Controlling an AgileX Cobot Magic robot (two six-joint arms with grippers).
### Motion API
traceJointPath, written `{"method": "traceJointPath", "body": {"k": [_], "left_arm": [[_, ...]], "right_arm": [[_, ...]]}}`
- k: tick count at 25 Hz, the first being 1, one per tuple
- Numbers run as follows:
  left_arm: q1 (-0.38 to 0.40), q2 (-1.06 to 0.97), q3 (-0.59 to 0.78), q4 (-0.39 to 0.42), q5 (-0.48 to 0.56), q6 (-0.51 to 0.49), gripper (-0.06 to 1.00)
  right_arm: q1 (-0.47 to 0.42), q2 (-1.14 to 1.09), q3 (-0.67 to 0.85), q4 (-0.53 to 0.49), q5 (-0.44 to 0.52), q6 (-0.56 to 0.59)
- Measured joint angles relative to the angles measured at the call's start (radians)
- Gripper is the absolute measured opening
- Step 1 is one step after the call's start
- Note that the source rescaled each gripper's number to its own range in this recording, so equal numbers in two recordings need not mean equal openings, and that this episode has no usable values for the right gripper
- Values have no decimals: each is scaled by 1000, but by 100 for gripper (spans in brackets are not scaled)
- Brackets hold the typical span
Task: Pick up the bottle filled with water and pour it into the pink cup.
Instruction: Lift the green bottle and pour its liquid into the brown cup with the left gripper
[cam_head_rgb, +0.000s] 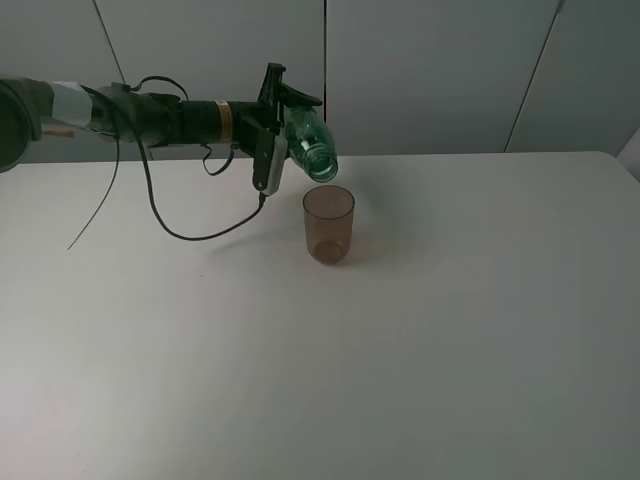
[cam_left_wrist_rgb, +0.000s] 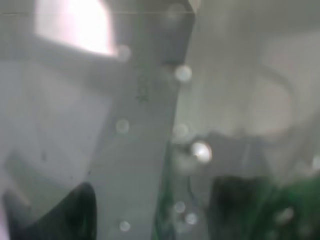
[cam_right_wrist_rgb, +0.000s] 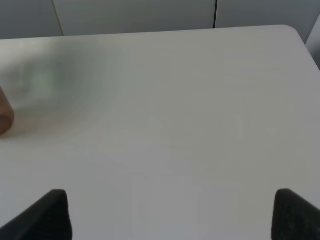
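My left gripper (cam_head_rgb: 285, 108) is shut on the green bottle (cam_head_rgb: 312, 146) and holds it in the air, tipped steeply so that its open neck points down just above the rim of the pink cup (cam_head_rgb: 328, 225). The cup stands upright on the white table (cam_head_rgb: 420, 340). The left wrist view is blurred and spotted with droplets; only a green smear of the bottle (cam_left_wrist_rgb: 295, 207) shows there. My right gripper (cam_right_wrist_rgb: 175, 220) is open over bare table with nothing between its fingers. A sliver of the pink cup (cam_right_wrist_rgb: 4, 117) shows at the edge of the right wrist view.
A black cable (cam_head_rgb: 175, 225) hangs from the left arm and loops down close to the table left of the cup. The table's back edge meets a grey panelled wall (cam_head_rgb: 440, 70). The right arm does not show in the exterior high view.
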Motion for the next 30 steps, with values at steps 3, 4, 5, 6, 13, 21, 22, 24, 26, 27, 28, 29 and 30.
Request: {"method": "traceJointPath", "body": {"k": [3, 4, 5, 6, 13, 21, 22, 24, 26, 27, 28, 29, 30], "left_arm": [[0, 0, 0, 1, 0, 19, 3], [0, 0, -1, 2, 0, 23, 3], [0, 0, -1, 2, 2, 30, 3], [0, 0, -1, 2, 2, 40, 3], [0, 0, -2, -9, 8, 93, 1], [0, 0, -2, -9, 8, 101, 1], [0, 0, -2, -9, 8, 101, 1], [0, 0, -2, -9, 8, 101, 1], [0, 0, -2, -9, 8, 101, 1], [0, 0, -3, -9, 8, 101, 1], [0, 0, -5, -9, 8, 101, 1], [0, 0, -7, -9, 8, 101, 1], [0, 0, -9, -9, 8, 101, 1]], "right_arm": [[0, 0, 0, 0, 0, 0], [0, 0, 0, 0, 0, 0], [0, 0, 0, 0, 0, 0], [0, 0, 0, 0, 0, 0], [0, 0, 0, 0, 0, 0], [0, 0, 0, 0, 0, 0], [0, 0, 0, 0, 0, 0], [0, 0, 0, 0, 0, 0], [0, 0, 0, 0, 0, 0], [0, 0, 0, 0, 0, 0], [0, 0, 0, 0, 0, 0], [0, 0, 0, 0, 0, 0], [0, 0, 0, 0, 0, 0]]}}
